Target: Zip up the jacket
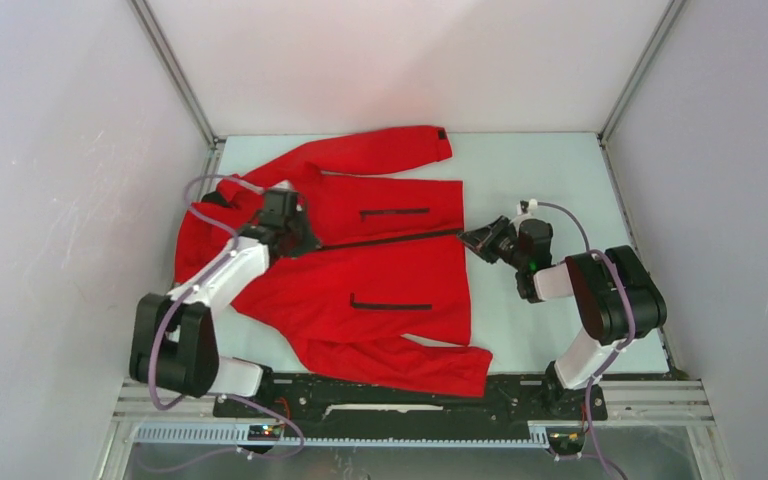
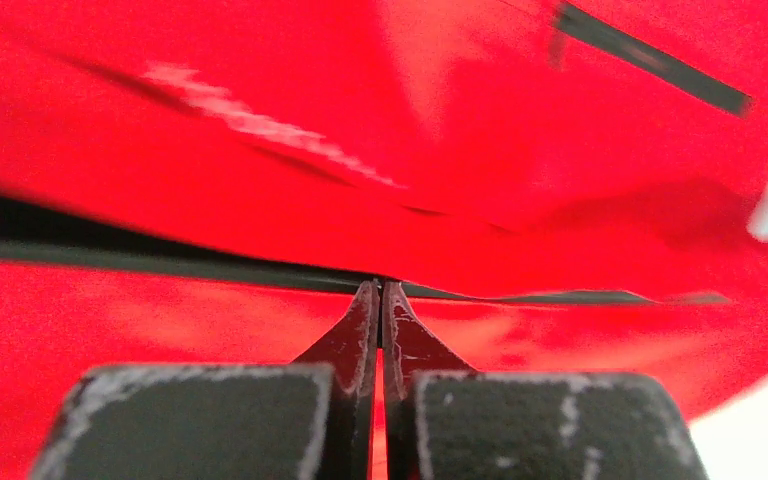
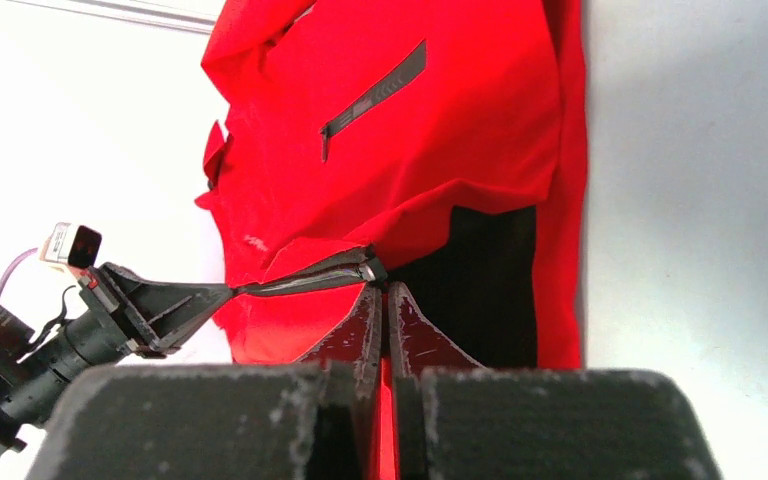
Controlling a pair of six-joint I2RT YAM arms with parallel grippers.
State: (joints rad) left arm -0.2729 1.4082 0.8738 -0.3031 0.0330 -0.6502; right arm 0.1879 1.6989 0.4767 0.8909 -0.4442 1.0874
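Note:
The red jacket (image 1: 390, 270) lies flat and sideways on the table, collar to the left, hem to the right. Its black front zipper (image 1: 390, 239) runs as a thin closed line between my two grippers. My left gripper (image 1: 305, 240) is shut on the zipper around its middle; in the left wrist view (image 2: 380, 285) the jaws meet on the black zipper line (image 2: 210, 268). My right gripper (image 1: 470, 238) is shut on the hem end of the zipper (image 3: 300, 282), seen in the right wrist view (image 3: 380, 288). What sits between each pair of jaws is the black zipper edge.
The pale table (image 1: 540, 180) is walled in on three sides by white panels. Both sleeves lie spread out, one at the back (image 1: 380, 150) and one at the front (image 1: 410, 360). The left arm's gripper (image 3: 150, 310) shows in the right wrist view. A metal rail (image 1: 410, 405) runs along the near edge.

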